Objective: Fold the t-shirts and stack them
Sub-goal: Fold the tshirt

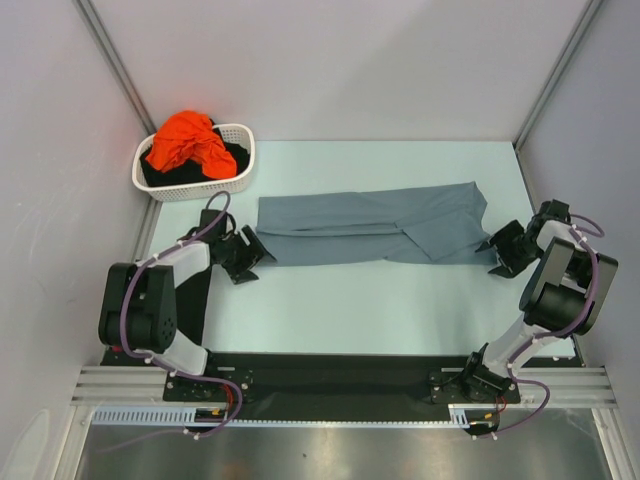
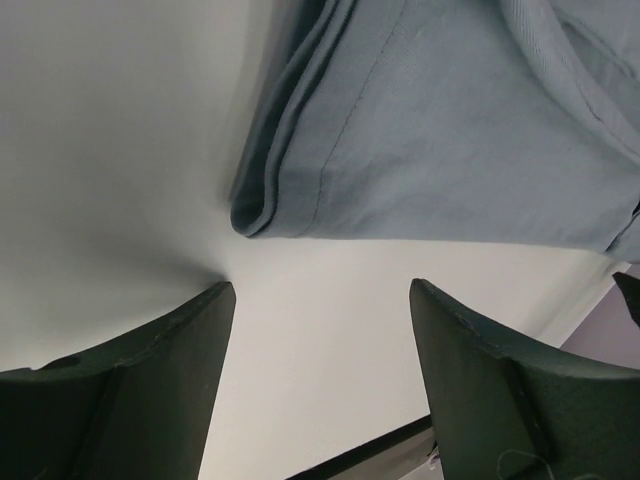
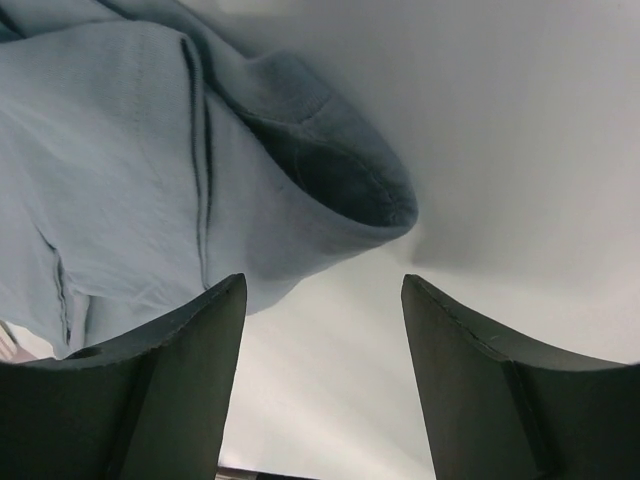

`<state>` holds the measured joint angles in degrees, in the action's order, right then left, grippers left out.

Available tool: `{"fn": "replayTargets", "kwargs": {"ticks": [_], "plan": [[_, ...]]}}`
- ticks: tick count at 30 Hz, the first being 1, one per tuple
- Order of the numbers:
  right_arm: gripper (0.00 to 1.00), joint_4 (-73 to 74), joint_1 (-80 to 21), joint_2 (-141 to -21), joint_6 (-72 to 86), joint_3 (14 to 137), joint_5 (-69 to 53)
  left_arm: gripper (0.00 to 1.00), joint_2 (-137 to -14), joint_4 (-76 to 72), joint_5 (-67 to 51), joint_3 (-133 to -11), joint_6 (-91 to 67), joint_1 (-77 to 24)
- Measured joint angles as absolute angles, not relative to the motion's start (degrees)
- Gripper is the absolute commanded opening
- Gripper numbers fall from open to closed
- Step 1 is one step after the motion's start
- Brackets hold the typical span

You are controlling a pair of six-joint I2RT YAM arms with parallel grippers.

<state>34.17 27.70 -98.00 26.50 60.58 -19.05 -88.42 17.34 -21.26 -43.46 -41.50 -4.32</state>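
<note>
both pincers spread apart with nothing in them, grey-blue t-shirt (image 1: 370,228) lying between them, one end just ahead of the left gripper (image 1: 247,258), the other just ahead of the right gripper (image 1: 497,250), I'd guess lined up to pinch both ends for the next fold

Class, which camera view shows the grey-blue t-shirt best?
Top external: the whole grey-blue t-shirt lies there as a long folded strip. The left wrist view shows only one folded corner; the right wrist view shows only the opposite, open-hemmed end.
</note>
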Motion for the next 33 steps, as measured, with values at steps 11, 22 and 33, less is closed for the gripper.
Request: {"fn": "replayTargets", "kwargs": {"ticks": [11,22,33], "plan": [[0.63,32.4,28.0,-100.3,26.6,60.0,-19.0,0.55,-92.6,15.8,-19.7,-46.4,-43.7,-3.7],[0.48,31.6,28.1,-102.3,26.7,61.9,-19.0,0.0,-96.2,17.2,-15.7,-49.5,-41.7,-3.6],[0.08,33.8,28.0,-104.9,24.6,65.6,-15.2,0.0,-97.1,19.6,-15.3,-51.3,-40.9,-3.6]]}}
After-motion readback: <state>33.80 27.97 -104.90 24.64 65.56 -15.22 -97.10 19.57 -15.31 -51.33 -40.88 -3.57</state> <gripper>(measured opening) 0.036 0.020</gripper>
